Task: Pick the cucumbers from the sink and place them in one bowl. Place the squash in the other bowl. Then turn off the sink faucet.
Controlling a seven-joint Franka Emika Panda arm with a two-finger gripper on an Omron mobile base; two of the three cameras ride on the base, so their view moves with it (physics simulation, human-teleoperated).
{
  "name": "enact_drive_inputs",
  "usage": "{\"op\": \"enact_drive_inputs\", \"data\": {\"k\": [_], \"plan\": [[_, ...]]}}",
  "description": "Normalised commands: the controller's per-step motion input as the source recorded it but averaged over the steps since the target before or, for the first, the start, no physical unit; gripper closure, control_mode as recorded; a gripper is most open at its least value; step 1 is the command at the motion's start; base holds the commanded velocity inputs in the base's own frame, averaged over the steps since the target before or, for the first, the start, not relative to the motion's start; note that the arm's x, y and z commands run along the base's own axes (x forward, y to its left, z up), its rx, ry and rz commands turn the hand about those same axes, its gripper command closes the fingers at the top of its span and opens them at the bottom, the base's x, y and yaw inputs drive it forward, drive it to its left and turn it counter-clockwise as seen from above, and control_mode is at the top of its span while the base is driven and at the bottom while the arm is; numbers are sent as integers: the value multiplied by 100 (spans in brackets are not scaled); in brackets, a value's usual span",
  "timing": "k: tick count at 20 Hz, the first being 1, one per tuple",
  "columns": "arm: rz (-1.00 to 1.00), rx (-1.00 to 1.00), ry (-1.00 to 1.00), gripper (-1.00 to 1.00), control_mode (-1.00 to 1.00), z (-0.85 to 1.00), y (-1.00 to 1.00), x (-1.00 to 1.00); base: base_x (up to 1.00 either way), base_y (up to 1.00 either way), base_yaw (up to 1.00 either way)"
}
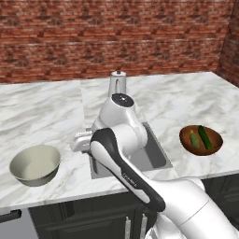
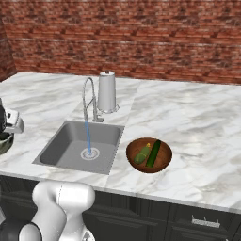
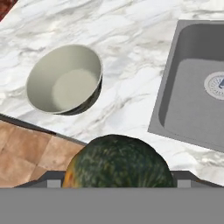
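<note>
The deep pale grey-beige bowl (image 3: 64,81) sits empty on the marble counter left of the square grey steel sink (image 3: 199,87), so the small round dark green squash (image 3: 118,162), gripped between widely spread jaws, should travel until centred over it, then lower before release. Both cucumbers (image 2: 148,153) lie in the shallow reddish-brown wooden bowl (image 2: 162,162). The fingertips are cut off, the squash's lower half too.

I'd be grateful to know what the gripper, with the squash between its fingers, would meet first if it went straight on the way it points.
Judging from the hand view, the gripper carrying the squash would probably meet bare marble counter between the pale bowl and the sink; depth is unclear.
</note>
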Motion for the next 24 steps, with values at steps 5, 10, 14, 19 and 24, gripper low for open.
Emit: {"op": "enact_drive_inputs", "data": {"k": [5, 10, 14, 19, 24], "plan": [[4, 1, -5, 100, -100, 8, 52, 1, 0, 0, 0], [5, 1, 0, 100, -100, 4, 56, 1, 0, 0, 0], [5, 0, 0, 100, -100, 0, 59, 8, 0, 0, 0], [2, 0, 0, 100, -100, -3, 38, 24, 0, 0, 0], [0, 0, -1, 100, -100, -11, 13, 32, 0, 0, 0]]}}
